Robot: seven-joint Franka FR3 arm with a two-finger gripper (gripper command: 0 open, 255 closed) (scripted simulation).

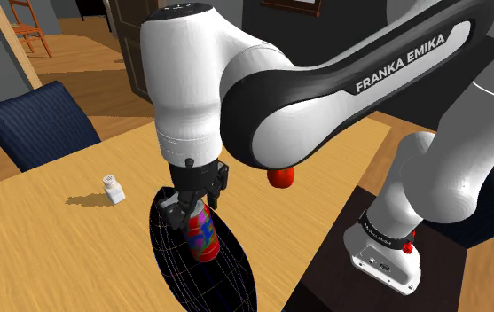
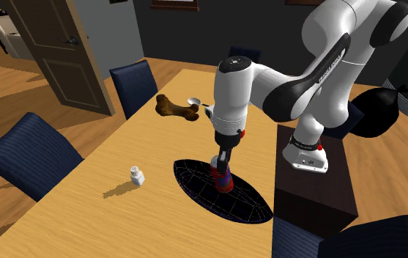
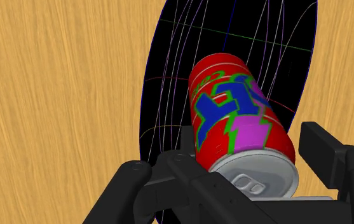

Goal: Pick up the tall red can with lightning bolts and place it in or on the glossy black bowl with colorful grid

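White arm [image 1: 342, 80], dark joints [image 1: 271, 133], FRANKA EMIKA lettering [image 1: 401, 62], black claw [image 1: 193, 211].

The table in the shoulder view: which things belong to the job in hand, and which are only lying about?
For the job: red can, tilted under the gripper; black bowl with coloured grid lines, beneath the can.
Lying about: small white bottle; small red round thing; blue chair beside the table.
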